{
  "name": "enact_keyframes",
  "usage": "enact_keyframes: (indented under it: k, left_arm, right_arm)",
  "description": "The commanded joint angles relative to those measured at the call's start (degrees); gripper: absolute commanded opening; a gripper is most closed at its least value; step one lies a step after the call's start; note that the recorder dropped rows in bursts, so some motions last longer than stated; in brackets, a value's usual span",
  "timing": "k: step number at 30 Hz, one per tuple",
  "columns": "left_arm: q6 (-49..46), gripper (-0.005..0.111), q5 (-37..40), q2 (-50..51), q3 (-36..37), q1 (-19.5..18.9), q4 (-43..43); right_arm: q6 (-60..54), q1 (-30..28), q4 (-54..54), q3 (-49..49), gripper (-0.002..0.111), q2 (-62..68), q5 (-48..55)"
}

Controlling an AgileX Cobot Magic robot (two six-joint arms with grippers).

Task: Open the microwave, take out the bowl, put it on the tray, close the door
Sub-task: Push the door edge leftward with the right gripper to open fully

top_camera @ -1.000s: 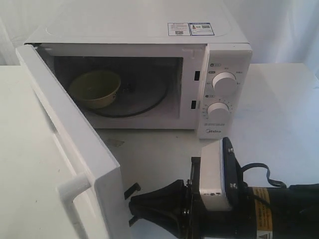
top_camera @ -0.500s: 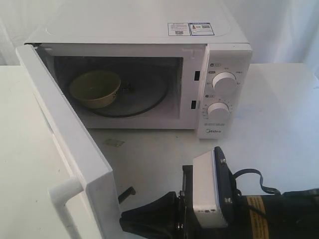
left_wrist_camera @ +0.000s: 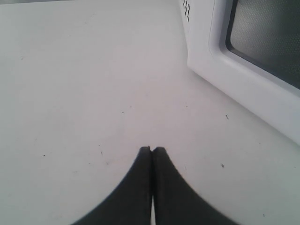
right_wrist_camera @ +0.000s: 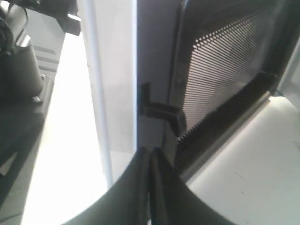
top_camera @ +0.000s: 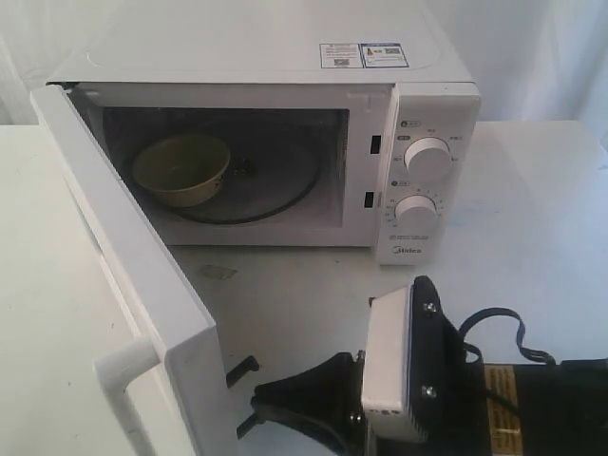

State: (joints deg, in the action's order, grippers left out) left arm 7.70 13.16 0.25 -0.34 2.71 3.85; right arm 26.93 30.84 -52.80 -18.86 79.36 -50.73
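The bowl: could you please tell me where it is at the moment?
In the exterior view the bowl sits inside the open microwave, on the left side of its round turntable, just behind the swung-out door.

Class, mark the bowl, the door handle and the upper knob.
bowl [top_camera: 182, 169]: exterior view, its inner hollow.
door handle [top_camera: 125, 361]: exterior view, its upper end.
upper knob [top_camera: 428, 159]: exterior view, centre of its face.

The microwave [top_camera: 237, 47] stands at the back of the table [top_camera: 532, 218], its door [top_camera: 123, 266] swung out to the front left. The bowl [top_camera: 182, 169] sits inside, on the left of the turntable [top_camera: 275, 185]. In front, the right gripper [top_camera: 255, 410] lies just beside the door's free edge.
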Motion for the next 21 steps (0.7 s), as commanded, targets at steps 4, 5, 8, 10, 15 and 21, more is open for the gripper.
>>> enact_keyframes:
  k: [4, 5, 8, 10, 15, 21]
  left_arm:
    - [-0.25, 0.0, 0.15, -0.25, 0.34, -0.05, -0.45]
    - [-0.25, 0.0, 0.15, -0.25, 0.34, -0.05, -0.45]
    - [-0.25, 0.0, 0.15, -0.25, 0.34, -0.05, -0.45]
    - [-0.25, 0.0, 0.15, -0.25, 0.34, -0.05, -0.45]
    - [-0.25, 0.0, 0.15, -0.25, 0.34, -0.05, -0.45]
    - [-0.25, 0.0, 0.15, -0.25, 0.34, -0.05, -0.45]
  right_arm:
    - [-6.16, 0.12, 10.92, -0.74, 0.0, -1.57, 7.01]
    - [-6.16, 0.58, 11.01, -1.21, 0.0, -0.26, 5.67]
    - [-6.16, 2.18, 12.15, -3.28, 0.0, 4.71, 4.01]
    - [-6.41, 2.23, 12.56, -4.37, 0.0, 7.86, 3.87]
    - [-5.86, 3.16, 10.64, -5.0, 0.0, 12.65, -4.23]
    - [-4.39, 7.36, 10.36, -5.17, 0.0, 12.91, -6.6]
